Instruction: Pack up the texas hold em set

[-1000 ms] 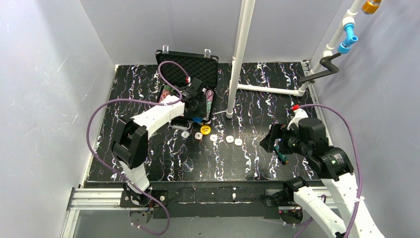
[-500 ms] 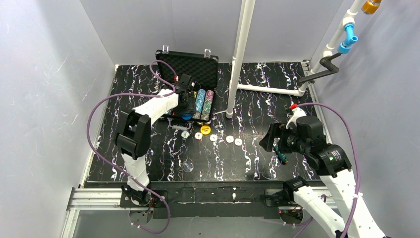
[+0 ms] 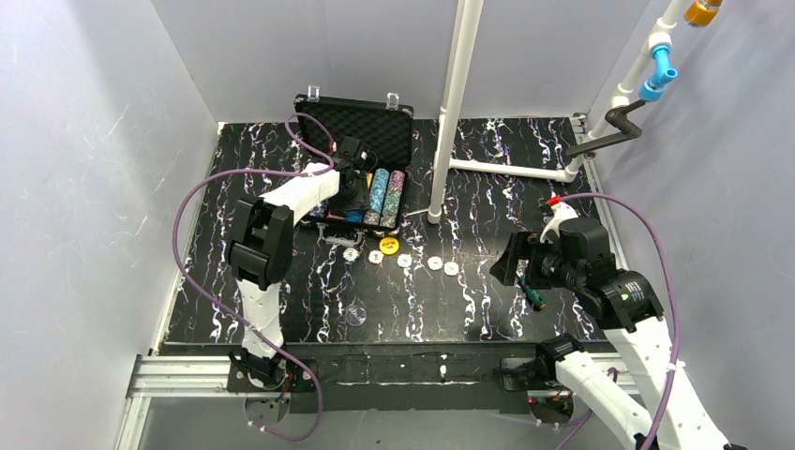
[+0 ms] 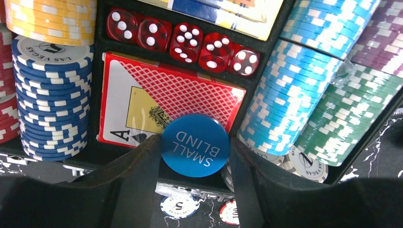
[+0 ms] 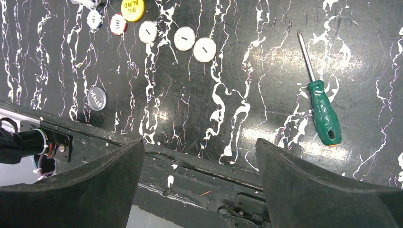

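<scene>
Left arm (image 3: 295, 192) stretching toward 12 o'clock, left claw (image 4: 192, 142) pinching blue round "SMALL BLIND" disc (image 4: 195, 148) above red card deck (image 4: 183, 95) inside black foam-lined hinged case (image 3: 361, 117) at 12 o'clock of bench (image 3: 487, 300). Right arm (image 3: 623, 300) hovering at 4 o'clock, right claw (image 5: 198, 145) gaping wide.

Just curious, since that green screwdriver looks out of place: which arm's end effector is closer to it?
Right. The right end effector hovers open close above the screwdriver; the left end effector is well away, over the case, gripping a blue disc.
</scene>
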Action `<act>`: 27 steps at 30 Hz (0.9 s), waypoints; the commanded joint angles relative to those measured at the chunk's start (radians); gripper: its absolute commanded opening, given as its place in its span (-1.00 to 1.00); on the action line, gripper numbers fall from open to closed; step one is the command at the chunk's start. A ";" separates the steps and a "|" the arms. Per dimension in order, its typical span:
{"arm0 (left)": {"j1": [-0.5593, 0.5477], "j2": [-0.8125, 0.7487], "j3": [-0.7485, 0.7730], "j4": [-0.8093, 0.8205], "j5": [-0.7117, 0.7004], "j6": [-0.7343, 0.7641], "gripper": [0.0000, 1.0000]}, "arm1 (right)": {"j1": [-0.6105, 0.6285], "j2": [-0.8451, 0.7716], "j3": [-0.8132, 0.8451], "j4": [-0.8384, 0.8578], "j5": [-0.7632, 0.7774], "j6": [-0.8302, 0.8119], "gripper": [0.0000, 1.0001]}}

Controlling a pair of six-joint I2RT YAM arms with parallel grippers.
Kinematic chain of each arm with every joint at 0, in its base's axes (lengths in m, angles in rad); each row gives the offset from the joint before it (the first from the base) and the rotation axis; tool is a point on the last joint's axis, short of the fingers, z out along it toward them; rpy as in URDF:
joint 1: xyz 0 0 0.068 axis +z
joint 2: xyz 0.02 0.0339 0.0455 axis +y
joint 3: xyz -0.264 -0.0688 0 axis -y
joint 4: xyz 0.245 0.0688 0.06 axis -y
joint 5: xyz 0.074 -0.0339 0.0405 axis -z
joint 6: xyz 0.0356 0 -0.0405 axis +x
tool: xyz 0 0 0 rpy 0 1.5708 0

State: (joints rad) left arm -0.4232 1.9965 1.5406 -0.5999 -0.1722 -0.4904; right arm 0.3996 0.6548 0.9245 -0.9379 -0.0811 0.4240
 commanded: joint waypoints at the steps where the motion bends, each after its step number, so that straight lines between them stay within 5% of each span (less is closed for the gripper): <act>1: 0.005 0.011 0.031 -0.031 0.030 0.003 -0.73 | 0.002 0.004 0.017 0.016 0.003 0.009 0.87; 15: 0.006 -0.168 -0.070 -0.014 0.077 0.000 0.29 | 0.002 -0.019 0.013 0.019 -0.015 0.010 0.87; 21: -0.012 -0.312 -0.196 0.001 0.143 -0.044 0.38 | 0.002 -0.046 0.003 0.029 -0.020 0.005 0.87; 27: -0.179 -0.413 -0.322 0.065 0.072 -0.083 0.42 | 0.003 -0.055 -0.003 0.039 -0.031 0.004 0.87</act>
State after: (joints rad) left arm -0.4816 1.6394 1.2724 -0.5621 -0.0635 -0.5514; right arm 0.3996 0.6121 0.9245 -0.9375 -0.0956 0.4236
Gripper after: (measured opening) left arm 0.698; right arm 0.937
